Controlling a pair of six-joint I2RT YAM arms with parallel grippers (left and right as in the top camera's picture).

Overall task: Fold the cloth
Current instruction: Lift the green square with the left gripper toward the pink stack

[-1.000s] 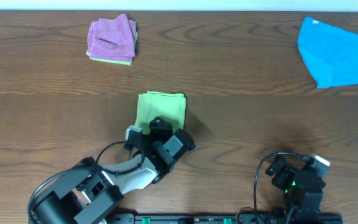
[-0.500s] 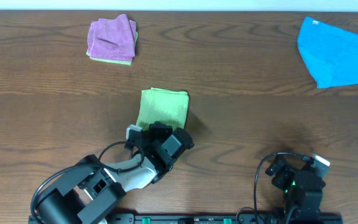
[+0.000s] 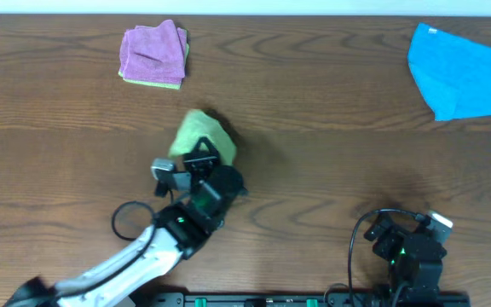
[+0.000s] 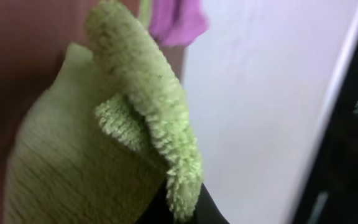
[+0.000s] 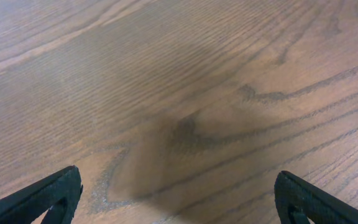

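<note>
Green cloth [image 3: 199, 132], one, gripped by left end effector [image 3: 199, 153]; one blue cloth [image 3: 463, 72]

My left arm [image 3: 143, 256]: white link, black wrist housing, green light, black cable [image 3: 119, 223] looping out. My right arm [image 3: 412, 256]: black, green light, white block. My right jaws: black tapered fingertips [image 5: 51, 193].

Lime-green cloth [image 4: 73, 162]: soft terry with a looped, fuzzy pile, matt. Table [image 5: 185, 87]: brown wood, visible grain lines, smooth with a dull sheen. Pink-purple cloth [image 3: 153, 51] and blue cloth [image 3: 460, 72]: matt napped fabric. Right gripper [image 5: 178, 193], fingers [image 5: 48, 198]: matt black, plastic-looking.
</note>
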